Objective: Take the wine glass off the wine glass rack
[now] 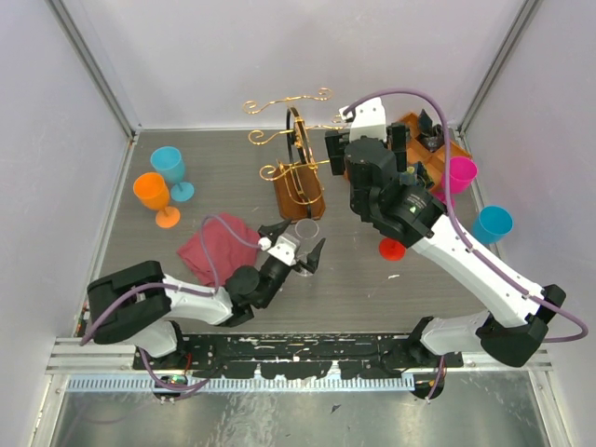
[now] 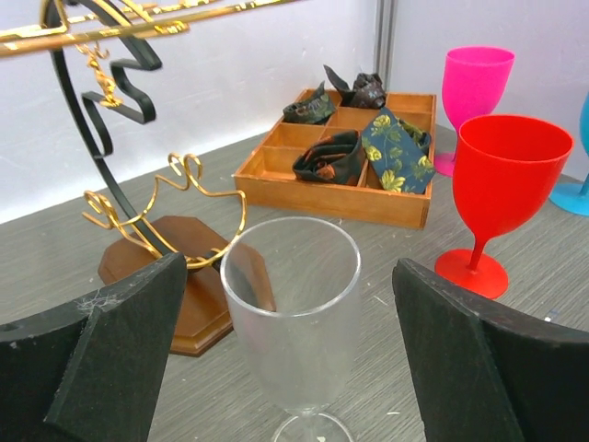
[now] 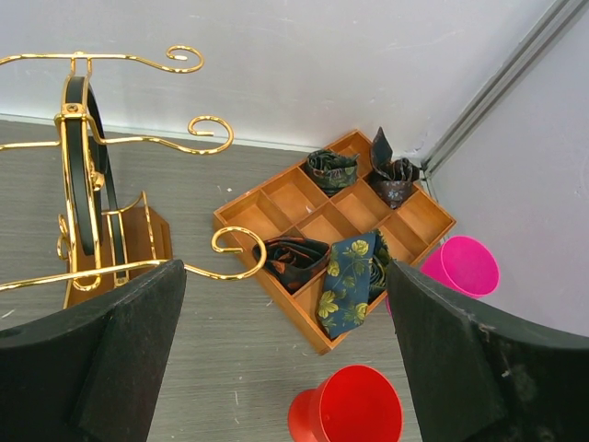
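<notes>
The clear wine glass [image 1: 307,230] stands upright on the table, just in front of the rack's wooden base. The wine glass rack [image 1: 300,177], with curly gold arms, a dark hoop and a brown base, holds no glass that I can see. My left gripper [image 1: 303,251] is open, with the glass [image 2: 293,313] between its two fingers [image 2: 101,359] and a gap on each side. My right gripper [image 1: 366,142] is open and empty, high above the table to the right of the rack [image 3: 83,184].
A compartmented wooden tray [image 2: 340,198] with folded ties sits at the back right [image 3: 290,193]. A red glass [image 1: 392,249], a pink glass [image 1: 458,174] and a blue cup [image 1: 491,224] stand on the right. Orange [image 1: 154,196] and blue [image 1: 170,168] glasses stand on the left, and a red cloth [image 1: 214,244] lies there too.
</notes>
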`<state>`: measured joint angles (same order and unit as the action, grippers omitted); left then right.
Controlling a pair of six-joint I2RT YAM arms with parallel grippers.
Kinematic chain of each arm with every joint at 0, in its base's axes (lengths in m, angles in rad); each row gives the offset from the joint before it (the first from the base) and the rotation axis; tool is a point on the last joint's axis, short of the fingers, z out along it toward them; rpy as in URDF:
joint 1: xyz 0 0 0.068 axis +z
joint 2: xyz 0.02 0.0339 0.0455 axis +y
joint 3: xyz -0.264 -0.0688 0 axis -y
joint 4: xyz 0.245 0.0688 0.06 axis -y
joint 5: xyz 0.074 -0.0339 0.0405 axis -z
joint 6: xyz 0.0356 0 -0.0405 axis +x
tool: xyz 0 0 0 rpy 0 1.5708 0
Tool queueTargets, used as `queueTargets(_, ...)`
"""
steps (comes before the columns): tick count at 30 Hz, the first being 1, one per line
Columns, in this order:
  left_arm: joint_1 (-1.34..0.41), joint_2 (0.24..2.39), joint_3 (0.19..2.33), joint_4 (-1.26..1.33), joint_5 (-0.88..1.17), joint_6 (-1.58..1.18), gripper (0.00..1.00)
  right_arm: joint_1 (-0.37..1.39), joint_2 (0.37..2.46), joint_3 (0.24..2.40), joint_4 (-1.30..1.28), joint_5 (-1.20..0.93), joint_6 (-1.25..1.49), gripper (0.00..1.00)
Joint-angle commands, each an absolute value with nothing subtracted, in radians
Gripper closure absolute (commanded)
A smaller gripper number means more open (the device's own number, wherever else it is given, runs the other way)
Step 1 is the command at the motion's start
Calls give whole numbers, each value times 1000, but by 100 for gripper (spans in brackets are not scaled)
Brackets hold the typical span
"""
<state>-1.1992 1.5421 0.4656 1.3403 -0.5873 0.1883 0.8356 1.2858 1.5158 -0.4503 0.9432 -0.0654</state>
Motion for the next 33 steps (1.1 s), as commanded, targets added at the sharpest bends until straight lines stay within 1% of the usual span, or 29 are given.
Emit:
queueTargets(1,-1218,1431,446,1349,-669,234,1,827,1249,1533,-437,938,-32,6)
queueTargets(5,-1247,1249,465,1147,-674,200,2,816,1243,1548,-467,920,11,6)
queueTargets(8,-1270,1104,516,913,-675,143,2,785,1252,1581,-534,863,86,5)
queueTargets(10,-1277,1012,592,687,-703,75,2,725,1280,1629,-615,760,165,5)
queueTargets(11,-1277,973,666,515,-733,29,2,681,1303,1664,-661,680,198,3)
queueTargets(14,-1270,942,904,106,-905,-13,2,548,1383,1747,-770,484,269,0)
queueTargets(16,-1222,970,1056,-66,-949,21,2,501,1404,1748,-768,419,285,0)
queueTargets(17,-1135,989,1121,-147,-937,1,2,480,1410,1746,-758,377,295,0)
queueTargets(18,-1036,1011,1197,-262,-876,-54,2,455,1415,1743,-748,335,307,0)
queueTargets(21,-684,1107,1433,-617,-593,-267,2,404,1431,1738,-730,256,327,0)
queueTargets(23,-539,1224,1617,-828,-512,-348,2,392,1440,1741,-730,238,328,0)
queueTargets(24,-509,1315,1705,-923,-489,-362,2,388,1444,1742,-730,231,327,0)
queueTargets(26,-500,1431,1882,-1065,-500,-362,2,374,1447,1738,-731,228,322,0)
queueTargets(28,-500,1517,1997,-1164,-494,-366,2,350,1448,1734,-730,191,316,0)
queueTargets(30,-499,1560,2049,-1214,-492,-387,2,318,1448,1731,-730,153,314,0)
queueTargets(33,-499,1564,2034,-1211,-488,-404,2,276,1450,1728,-730,100,294,0)
